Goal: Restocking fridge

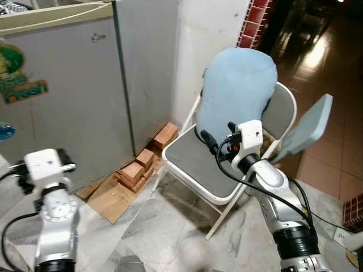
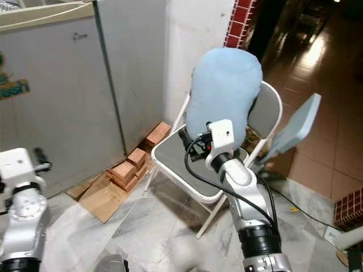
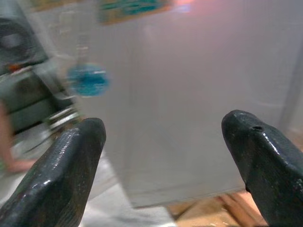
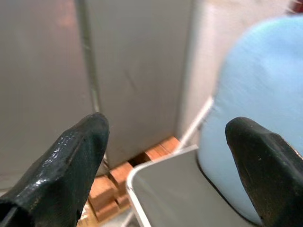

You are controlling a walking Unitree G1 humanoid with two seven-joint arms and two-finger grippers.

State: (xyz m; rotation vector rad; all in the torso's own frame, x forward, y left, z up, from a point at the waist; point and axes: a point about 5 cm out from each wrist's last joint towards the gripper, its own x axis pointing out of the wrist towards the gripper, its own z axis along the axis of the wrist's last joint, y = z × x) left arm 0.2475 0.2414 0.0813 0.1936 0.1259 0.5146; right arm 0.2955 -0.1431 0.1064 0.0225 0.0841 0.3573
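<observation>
Two hands stand wide and empty: left hand [image 3: 163,165] faces the closed fridge [image 1: 68,96]; right hand [image 4: 165,165] hangs over the folding chair [image 1: 198,164]. Fridge door looks stiff and smooth; judged best taken at its free edge.

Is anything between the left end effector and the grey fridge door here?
Nothing visible. The left end effector, fingers spread apart, faces the closed grey metal fridge door with bare space between. The white folding chair with its blue cushion stands off to the right, under the right end effector.
</observation>
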